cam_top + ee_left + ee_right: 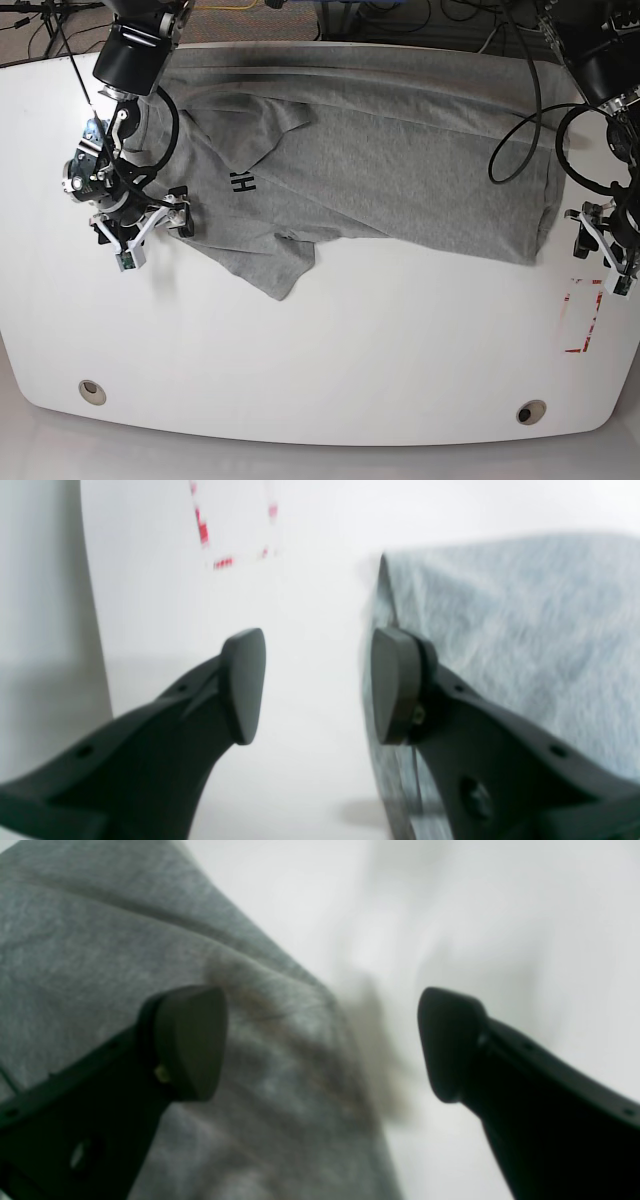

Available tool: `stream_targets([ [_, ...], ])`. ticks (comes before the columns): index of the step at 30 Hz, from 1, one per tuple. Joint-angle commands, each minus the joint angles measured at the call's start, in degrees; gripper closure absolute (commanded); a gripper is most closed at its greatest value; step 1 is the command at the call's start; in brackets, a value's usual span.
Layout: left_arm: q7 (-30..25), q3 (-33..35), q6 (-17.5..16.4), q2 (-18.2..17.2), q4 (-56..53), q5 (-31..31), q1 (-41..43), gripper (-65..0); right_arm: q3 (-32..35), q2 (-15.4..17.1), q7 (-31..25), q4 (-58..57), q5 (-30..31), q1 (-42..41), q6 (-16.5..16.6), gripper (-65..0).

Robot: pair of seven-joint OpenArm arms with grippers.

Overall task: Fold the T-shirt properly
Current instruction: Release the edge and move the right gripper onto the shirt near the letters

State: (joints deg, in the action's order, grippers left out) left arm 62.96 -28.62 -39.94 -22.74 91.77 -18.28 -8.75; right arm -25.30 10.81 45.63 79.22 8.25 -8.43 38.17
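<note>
The heather-grey T-shirt (400,150) lies spread across the far half of the white table (330,370), with black letters (243,182) on its chest and one part folded over toward the front. My right gripper (150,228) stands open at the shirt's left edge. In the right wrist view, one finger of this gripper (322,1045) is over the cloth (100,950) and the other over bare table. My left gripper (600,245) is open beside the shirt's right corner. In the left wrist view (317,685), one pad (392,685) sits at the cloth's edge (525,630), with nothing between the fingers.
Red tape marks (585,315) sit on the table just in front of the left gripper, also seen as red marks (220,562) in the left wrist view. Two round holes (92,391) (531,411) lie near the front edge. Cables hang behind the table.
</note>
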Motion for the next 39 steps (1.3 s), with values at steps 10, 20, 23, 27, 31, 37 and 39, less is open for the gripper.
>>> stream_targets([
  [10, -2.78, -0.35, -0.06, -1.21, -0.73, 4.35, -0.17, -31.8, 0.38, -2.15, -3.30, -0.58, 0.67, -1.02, 0.11, -56.1],
  [20, -2.87, -0.26, -0.06, -1.21, -2.93, 4.61, -0.26, -31.8, 0.38, -1.89, -7.34, -6.39, 0.67, -1.02, 0.11, -54.9],
  [23, -2.87, -0.26, -0.06, -1.21, -2.93, 4.61, -0.26, -31.8, 0.38, -1.89, -7.96, -7.35, 0.67, -1.02, 0.11, -49.1],
  [27, -2.87, -0.17, -0.06, -1.21, -2.93, 4.70, -0.26, -31.8, 0.38, -1.89, -7.96, -7.26, 0.67, -0.85, 0.11, -37.6],
  [31, -2.87, 0.01, -0.06, -1.04, -3.02, 4.70, -0.26, -31.9, 0.46, -1.89, -8.13, -7.09, 0.67, -0.06, 0.11, -19.8],
  [37, -2.87, 0.18, -0.06, -0.86, -6.89, 4.70, -2.28, -32.4, 0.46, -1.97, -7.87, -4.63, 0.67, 0.29, 0.11, -4.1],
  [39, -2.87, 0.36, -0.06, -0.86, -9.88, 4.70, -3.51, -32.5, 0.82, -2.06, -7.78, -3.57, 0.67, 0.47, 0.11, -4.1],
])
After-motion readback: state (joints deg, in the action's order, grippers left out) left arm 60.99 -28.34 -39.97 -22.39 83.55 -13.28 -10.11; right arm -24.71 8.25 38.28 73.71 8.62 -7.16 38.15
